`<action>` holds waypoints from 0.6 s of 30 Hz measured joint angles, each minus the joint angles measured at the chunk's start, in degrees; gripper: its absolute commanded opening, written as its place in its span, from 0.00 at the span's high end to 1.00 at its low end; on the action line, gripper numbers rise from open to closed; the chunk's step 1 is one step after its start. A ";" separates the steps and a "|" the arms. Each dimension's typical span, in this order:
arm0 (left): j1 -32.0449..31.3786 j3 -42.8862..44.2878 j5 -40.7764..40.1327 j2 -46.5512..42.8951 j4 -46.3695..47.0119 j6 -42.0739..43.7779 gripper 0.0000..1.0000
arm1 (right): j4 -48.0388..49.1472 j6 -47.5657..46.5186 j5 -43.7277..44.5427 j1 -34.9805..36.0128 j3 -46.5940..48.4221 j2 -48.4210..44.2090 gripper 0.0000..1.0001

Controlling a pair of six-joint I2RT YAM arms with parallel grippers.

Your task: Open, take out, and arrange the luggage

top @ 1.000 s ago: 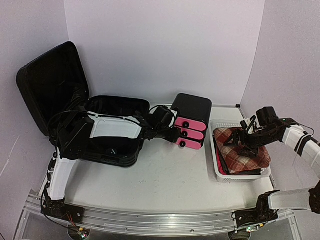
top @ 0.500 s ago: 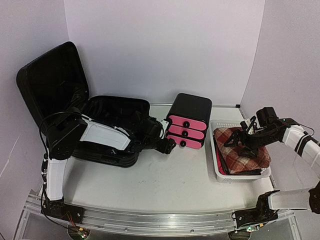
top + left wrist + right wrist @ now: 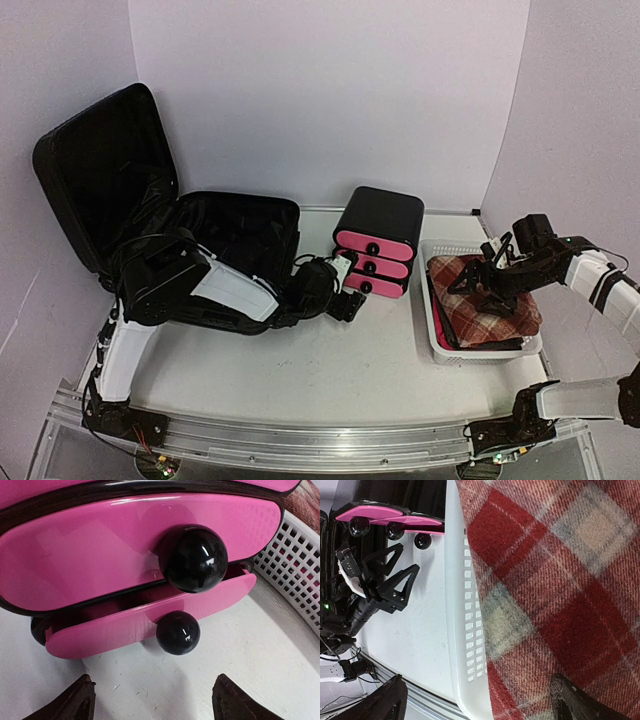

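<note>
The luggage is a large black suitcase at the left, standing open with its lid raised and its base lying flat. My left gripper is open low over the table, just in front of the pink drawer fronts, with nothing between its fingers. The bottom pink drawer sits slightly pulled out, its black knob a little beyond my fingertips. My right gripper hangs open over the red plaid cloth in the white basket.
A black box with three pink drawers stands between the suitcase and the white mesh basket. The basket holds the folded plaid cloth. Walls close in at the back and both sides.
My left gripper has opened wider and drawn back from the pink drawer fronts toward the near side. The right arm has stayed still.
</note>
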 measured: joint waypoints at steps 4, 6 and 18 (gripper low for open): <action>-0.72 2.05 -2.01 2.75 2.14 2.10 0.22 | 0.00 0.00 -0.02 0.00 0.00 0.00 0.02; -0.94 2.80 -2.58 3.54 2.80 2.80 0.23 | 0.00 -0.02 -0.02 0.00 0.00 0.02 0.02; -1.20 7.56 -5.31 7.10 4.22 4.50 0.27 | 0.00 -0.02 -0.02 0.00 0.00 0.02 0.02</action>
